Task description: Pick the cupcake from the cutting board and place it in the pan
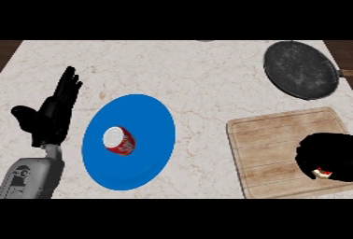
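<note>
- Smooth, pale stone look with brown veins: the counter (207, 74).
- Light wood with visible grain, matt: the cutting board (269, 140).
- Dark, matt, grey-speckled surface: the pan (301, 69).
- Smooth, even blue finish: the plate (148, 121).
- Red side, white end, slight sheen: the can (118, 140).
- Matt black: the left hand (50, 116); smooth grey: its forearm (27, 179).

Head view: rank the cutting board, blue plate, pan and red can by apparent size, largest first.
1. cutting board, only narrowly ahead of the plate, and partly covered
2. blue plate
3. pan
4. red can
</note>
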`<act>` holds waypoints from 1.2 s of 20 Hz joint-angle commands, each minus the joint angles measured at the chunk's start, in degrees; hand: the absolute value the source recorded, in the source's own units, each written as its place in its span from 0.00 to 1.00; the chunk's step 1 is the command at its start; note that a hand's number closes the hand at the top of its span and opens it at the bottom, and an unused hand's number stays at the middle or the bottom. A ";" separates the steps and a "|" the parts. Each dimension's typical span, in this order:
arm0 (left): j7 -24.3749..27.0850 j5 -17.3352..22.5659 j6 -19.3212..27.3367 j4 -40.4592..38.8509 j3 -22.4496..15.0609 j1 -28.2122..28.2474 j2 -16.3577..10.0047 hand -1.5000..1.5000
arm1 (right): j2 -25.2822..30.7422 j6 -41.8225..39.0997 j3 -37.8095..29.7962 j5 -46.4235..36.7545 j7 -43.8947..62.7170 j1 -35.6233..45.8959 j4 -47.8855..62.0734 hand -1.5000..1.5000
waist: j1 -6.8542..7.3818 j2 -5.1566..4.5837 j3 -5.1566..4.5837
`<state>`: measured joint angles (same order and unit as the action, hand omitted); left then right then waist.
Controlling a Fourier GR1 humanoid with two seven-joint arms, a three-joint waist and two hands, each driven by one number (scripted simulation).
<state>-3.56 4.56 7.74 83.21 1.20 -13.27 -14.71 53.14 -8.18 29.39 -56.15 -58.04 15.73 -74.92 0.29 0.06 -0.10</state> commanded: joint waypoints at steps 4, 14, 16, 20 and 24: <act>-2.78 -0.43 -0.07 1.70 0.25 -0.42 0.90 0.50 | -0.19 1.46 -2.26 -0.43 -7.64 -1.66 1.45 1.00 | -0.31 -0.01 0.10; -1.52 0.34 -0.06 0.97 2.44 2.60 -0.73 0.50 | -26.74 -7.50 -12.35 5.16 48.65 -4.66 -8.54 1.00 | -3.29 1.31 -0.11; -0.47 0.29 -0.71 0.45 2.68 2.32 -1.31 0.50 | -30.99 -3.62 -14.02 4.87 52.75 -2.86 -13.60 1.00 | -3.01 1.20 -0.08; 0.51 0.50 -1.23 1.35 2.36 3.13 -0.80 0.50 | -35.42 -3.81 -16.12 5.91 62.49 -4.16 -25.74 1.00 | -2.48 0.89 -0.07; -2.36 0.65 -1.14 2.15 2.11 1.04 -0.66 0.50 | -39.49 -3.79 -15.66 2.97 73.02 -5.27 -36.46 1.00 | -1.70 0.50 0.02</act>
<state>-4.85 5.19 6.62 84.74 3.54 -11.43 -15.59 18.21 -12.48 14.07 -51.70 5.37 11.30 -102.06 -1.92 0.82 -0.25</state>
